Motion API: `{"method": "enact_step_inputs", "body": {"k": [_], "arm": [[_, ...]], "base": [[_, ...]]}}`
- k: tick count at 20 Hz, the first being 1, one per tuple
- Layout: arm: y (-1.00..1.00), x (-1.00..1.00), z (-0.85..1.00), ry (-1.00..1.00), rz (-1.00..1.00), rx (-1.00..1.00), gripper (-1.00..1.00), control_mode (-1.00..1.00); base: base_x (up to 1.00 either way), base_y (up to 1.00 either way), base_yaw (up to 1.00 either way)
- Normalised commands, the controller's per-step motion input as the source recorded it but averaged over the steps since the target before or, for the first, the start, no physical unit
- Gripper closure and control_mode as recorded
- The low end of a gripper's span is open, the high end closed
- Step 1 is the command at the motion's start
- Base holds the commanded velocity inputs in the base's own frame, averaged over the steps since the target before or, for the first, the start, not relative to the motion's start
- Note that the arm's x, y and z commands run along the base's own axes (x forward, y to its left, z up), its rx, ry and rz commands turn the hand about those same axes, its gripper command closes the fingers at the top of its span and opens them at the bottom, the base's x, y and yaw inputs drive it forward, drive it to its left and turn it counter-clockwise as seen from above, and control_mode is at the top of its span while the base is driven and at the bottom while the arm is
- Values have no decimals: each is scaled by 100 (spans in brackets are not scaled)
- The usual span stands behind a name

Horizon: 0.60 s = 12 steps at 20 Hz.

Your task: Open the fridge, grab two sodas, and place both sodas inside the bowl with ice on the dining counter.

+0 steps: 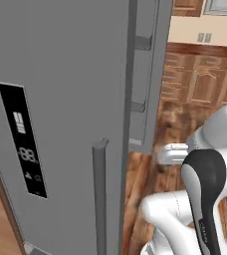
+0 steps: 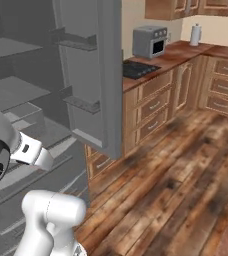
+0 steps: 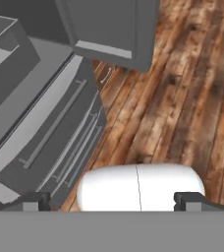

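Fridge (image 2: 46,100) right door swung wide, grey shelves (image 2: 16,90) bare as far as I can see, drawers (image 3: 60,133) below shut. Gripper (image 3: 112,199) jaws spread wide, holding nothing, over the wood floor (image 3: 182,88).

Glossy white rounded arm (image 1: 175,214) with black joint covers.

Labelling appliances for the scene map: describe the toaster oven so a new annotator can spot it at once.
Start at the open fridge door and look right along the reddish-brown worktop, past the black cooktop. The toaster oven stands at the back against the wall. It is a boxy silver unit with a dark glass front, unlike the slim white paper towel roll further right.
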Motion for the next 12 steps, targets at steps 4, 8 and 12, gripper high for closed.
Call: {"method": "enact_step_inputs", "body": {"k": [4,8,12], "arm": [[0,0,0,0,0,0,-100,100],[0,0,0,0,0,0,-100,100],[0,0,0,0,0,0,-100,100]], "base": [[17,-50,45],[39,-61,39],[47,-60,31]]}}
